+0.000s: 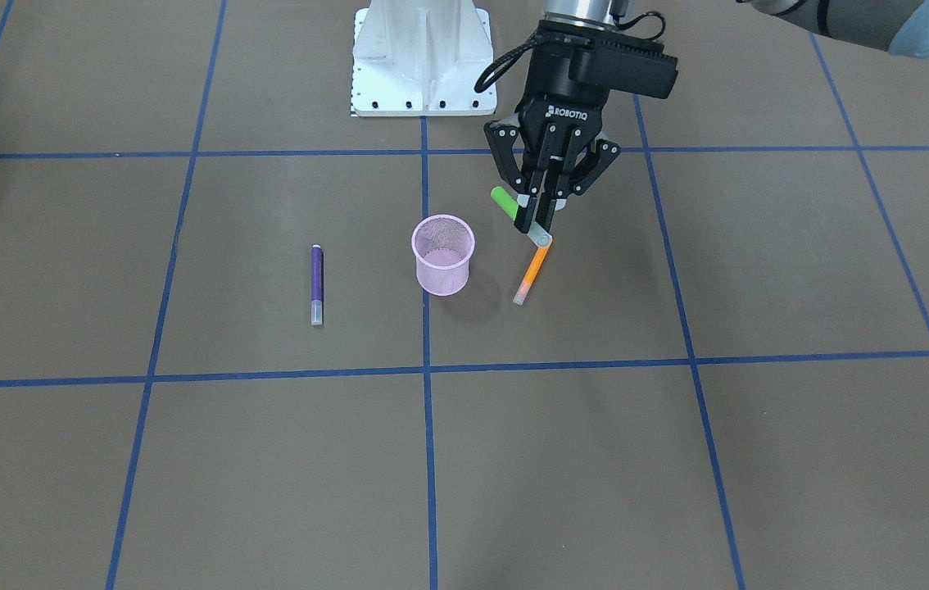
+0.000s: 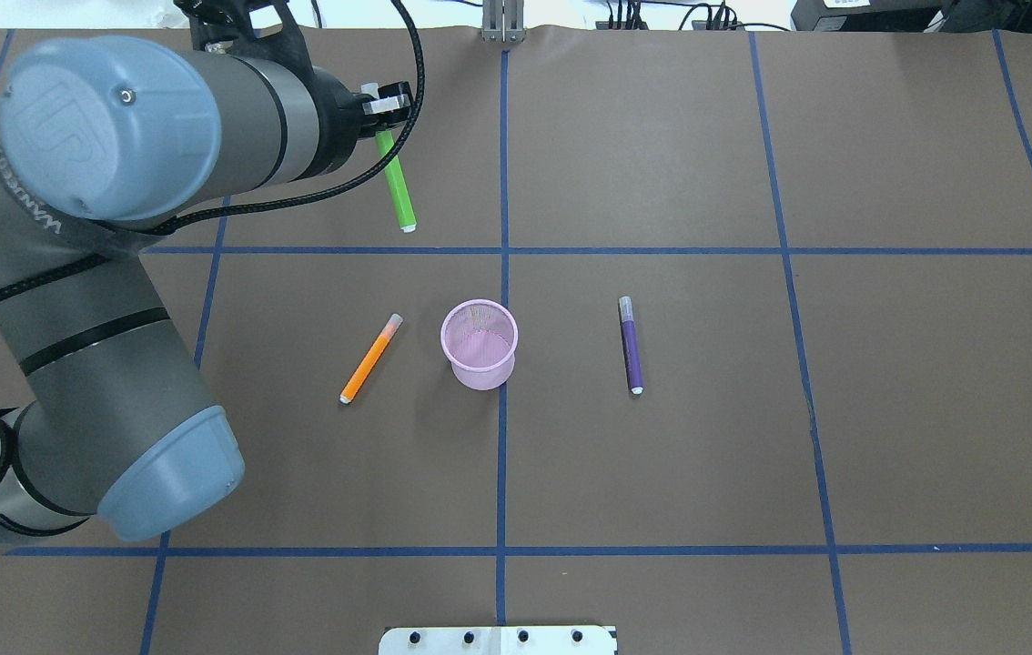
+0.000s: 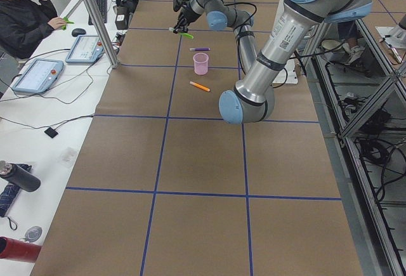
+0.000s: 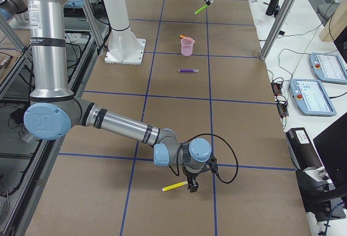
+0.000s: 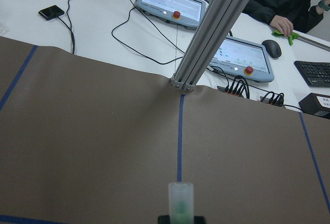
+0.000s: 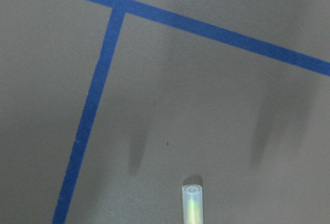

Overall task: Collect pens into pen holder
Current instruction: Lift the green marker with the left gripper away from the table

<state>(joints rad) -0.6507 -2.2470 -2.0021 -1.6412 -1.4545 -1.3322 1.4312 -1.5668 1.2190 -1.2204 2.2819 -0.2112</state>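
From across the table, the left gripper (image 1: 541,220) was clamped on the green pen (image 1: 504,199), lifted clear of the table and slanted, not yet over the pen holder (image 1: 442,277). The orange pen (image 1: 532,274) lay just beside the cup, and the purple pen (image 1: 317,283) lay flat on its other side.

From overhead, the green pen was gripped near one end. I judged it could swing or slip in transit, and arriving tilted it might catch the rim and tip the light cup.

At the right end, the right gripper (image 4: 191,185) sat low by the yellow pen (image 4: 174,186), well apart from the cup. It had not closed yet. Its wrist camera showed only a pale cap.
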